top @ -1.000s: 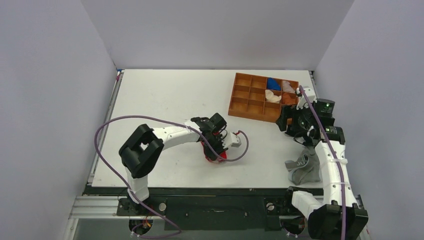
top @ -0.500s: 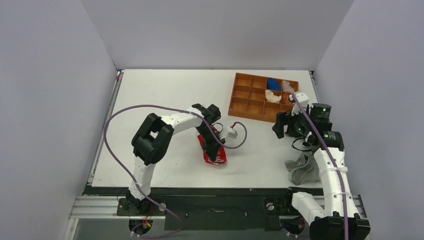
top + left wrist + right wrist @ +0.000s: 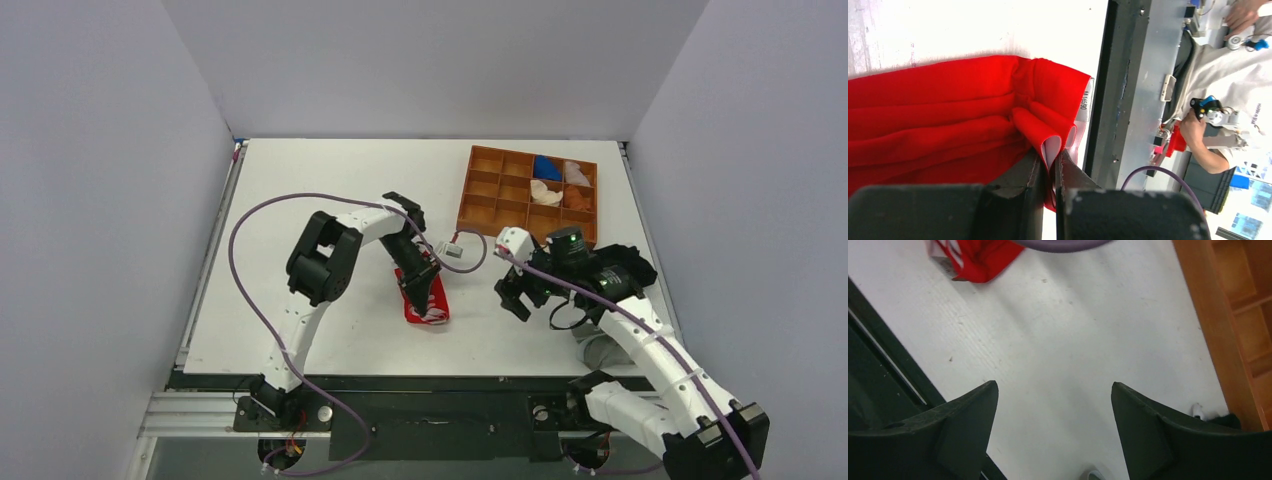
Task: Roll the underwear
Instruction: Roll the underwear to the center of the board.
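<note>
The red underwear (image 3: 424, 297) lies in a long folded strip on the white table, near the front edge. My left gripper (image 3: 421, 283) is over it and shut on a fold of the red fabric near the white-trimmed waistband (image 3: 1053, 147). In the left wrist view the underwear (image 3: 938, 120) spreads to the left in creases. My right gripper (image 3: 521, 296) is open and empty above bare table, to the right of the underwear. Its wrist view shows the underwear (image 3: 979, 256) at the top left, apart from the fingers (image 3: 968, 410).
An orange divided tray (image 3: 500, 211) with several small cloth items stands at the back right. A grey garment (image 3: 603, 349) lies under the right arm near the front right edge. The left arm's purple cable (image 3: 470, 262) loops beside the underwear. The table's black front edge (image 3: 1108, 100) is close.
My left gripper has turned almost in place, still shut on the underwear. My right arm has swung from the tray toward the table's middle.
</note>
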`<action>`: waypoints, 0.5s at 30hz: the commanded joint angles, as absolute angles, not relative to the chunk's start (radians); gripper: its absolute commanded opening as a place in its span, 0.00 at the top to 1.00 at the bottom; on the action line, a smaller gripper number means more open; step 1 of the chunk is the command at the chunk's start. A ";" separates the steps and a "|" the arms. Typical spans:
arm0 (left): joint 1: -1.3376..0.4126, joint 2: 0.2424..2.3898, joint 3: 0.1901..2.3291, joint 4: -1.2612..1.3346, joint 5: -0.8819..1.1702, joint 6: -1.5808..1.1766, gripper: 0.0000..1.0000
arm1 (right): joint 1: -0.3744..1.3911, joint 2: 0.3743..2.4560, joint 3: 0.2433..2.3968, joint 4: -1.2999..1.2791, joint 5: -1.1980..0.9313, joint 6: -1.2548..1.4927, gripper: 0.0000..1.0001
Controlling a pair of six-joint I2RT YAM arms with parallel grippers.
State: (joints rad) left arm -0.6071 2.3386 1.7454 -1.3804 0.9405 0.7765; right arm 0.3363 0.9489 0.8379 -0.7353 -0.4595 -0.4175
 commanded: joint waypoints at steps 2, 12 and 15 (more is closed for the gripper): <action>-0.585 2.386 1.822 -1.518 1.036 0.860 1.00 | 0.494 1.008 0.830 -0.722 -0.397 -0.483 0.23; -0.577 2.447 1.835 -1.547 1.060 0.861 1.00 | 0.792 1.214 0.856 -0.623 -0.344 -0.503 0.28; -0.575 2.462 1.848 -1.560 1.066 0.855 1.00 | 0.855 1.273 0.857 -0.557 -0.299 -0.494 0.29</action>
State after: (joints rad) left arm -0.5842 2.4474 1.8023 -1.5120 1.0214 0.8261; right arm 0.7872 1.2274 0.8280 -0.6685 -0.3656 -0.4870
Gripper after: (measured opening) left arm 0.043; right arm 0.714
